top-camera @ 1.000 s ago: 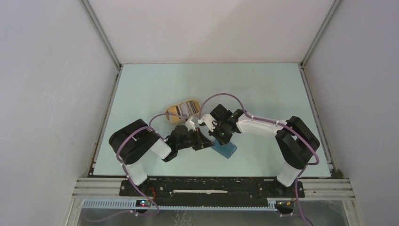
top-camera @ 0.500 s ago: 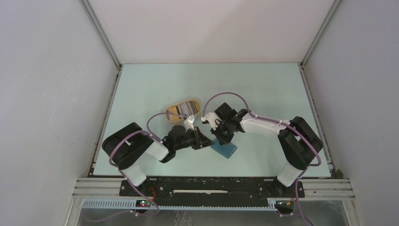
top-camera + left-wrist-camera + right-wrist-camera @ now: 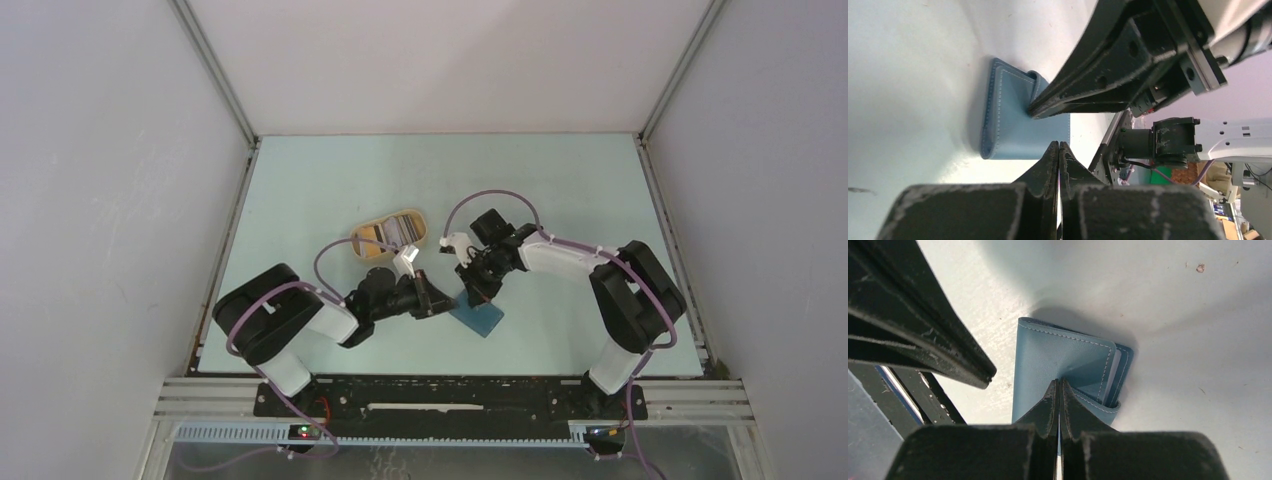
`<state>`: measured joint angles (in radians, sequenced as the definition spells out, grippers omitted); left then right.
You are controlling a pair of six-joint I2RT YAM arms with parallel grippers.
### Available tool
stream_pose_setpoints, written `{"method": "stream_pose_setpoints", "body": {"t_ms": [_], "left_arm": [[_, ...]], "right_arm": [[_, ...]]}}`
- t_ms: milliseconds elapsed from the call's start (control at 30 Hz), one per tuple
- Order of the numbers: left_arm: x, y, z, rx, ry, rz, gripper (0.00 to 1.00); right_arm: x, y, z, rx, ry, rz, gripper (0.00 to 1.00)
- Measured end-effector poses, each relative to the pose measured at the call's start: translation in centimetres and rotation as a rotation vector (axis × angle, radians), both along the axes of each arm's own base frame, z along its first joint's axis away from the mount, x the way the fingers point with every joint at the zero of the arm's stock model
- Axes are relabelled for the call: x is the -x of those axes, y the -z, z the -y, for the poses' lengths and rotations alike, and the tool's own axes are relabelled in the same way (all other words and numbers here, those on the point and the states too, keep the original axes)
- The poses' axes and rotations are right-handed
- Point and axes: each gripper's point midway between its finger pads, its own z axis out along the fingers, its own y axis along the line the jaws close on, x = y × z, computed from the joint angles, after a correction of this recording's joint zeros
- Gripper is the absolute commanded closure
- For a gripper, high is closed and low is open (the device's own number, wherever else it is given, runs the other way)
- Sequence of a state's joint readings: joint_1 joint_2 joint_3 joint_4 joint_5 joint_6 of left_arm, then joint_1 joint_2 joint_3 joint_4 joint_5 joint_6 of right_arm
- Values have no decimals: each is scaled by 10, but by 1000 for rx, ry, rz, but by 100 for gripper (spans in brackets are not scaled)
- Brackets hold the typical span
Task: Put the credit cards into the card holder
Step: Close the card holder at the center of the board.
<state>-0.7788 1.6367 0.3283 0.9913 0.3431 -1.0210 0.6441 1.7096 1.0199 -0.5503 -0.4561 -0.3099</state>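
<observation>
The teal-blue card holder [image 3: 479, 319] lies on the table between the two grippers. In the right wrist view the card holder [image 3: 1058, 352] lies flat, with the tips of my shut right gripper [image 3: 1058, 382] against its face. In the left wrist view the card holder [image 3: 1015, 127] lies flat on the table, with the right gripper's fingers [image 3: 1088, 95] at its upper edge. My left gripper [image 3: 1058, 145] is shut just short of the holder, and nothing shows between its fingertips. Credit cards [image 3: 403, 227] lie in the tan tray.
The tan oval tray [image 3: 362, 240] sits behind the left gripper [image 3: 437, 297], close to the left arm's wrist. The right gripper [image 3: 476, 291] and the left gripper nearly touch over the holder. Grey walls enclose the table on three sides.
The right wrist has shifted right and back, its gripper staying at the holder. The left gripper has risen slightly. The holder has stayed in place.
</observation>
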Motion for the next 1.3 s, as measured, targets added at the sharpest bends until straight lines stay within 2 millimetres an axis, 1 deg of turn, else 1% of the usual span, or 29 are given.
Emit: {"method": "stream_pose_setpoints", "body": {"t_ms": [233,333,500,533,600,800,867,1033,1233,1300], "left_arm": [[5,-12,12,41,5,46,96],[5,-11,14,49,0,44,96],[3,-9,13,45,-10,43,96],[2,-9,13,45,-14,45,96],[1,-9,13,44,-17,47,95],[1,-9,13,43,-21,47,94],[1,-9,13,44,-22,47,93],[0,-12,13,49,-25,53,91],[0,-22,14,68,-25,72,90],[1,-22,15,67,-24,71,90]], "right_arm": [[1,-1,5,-39,14,-56,100],[1,-2,8,-54,13,-78,100],[9,-2,10,-66,-1,-114,100],[11,-3,11,-67,-7,-121,98],[14,-3,11,-70,-15,-134,94],[23,-5,11,-85,-36,-174,69],[26,-7,10,-94,-40,-184,63],[27,-18,9,-135,-48,-188,53],[24,-40,11,-206,-60,-158,40],[23,-48,14,-229,-71,-142,37]]}}
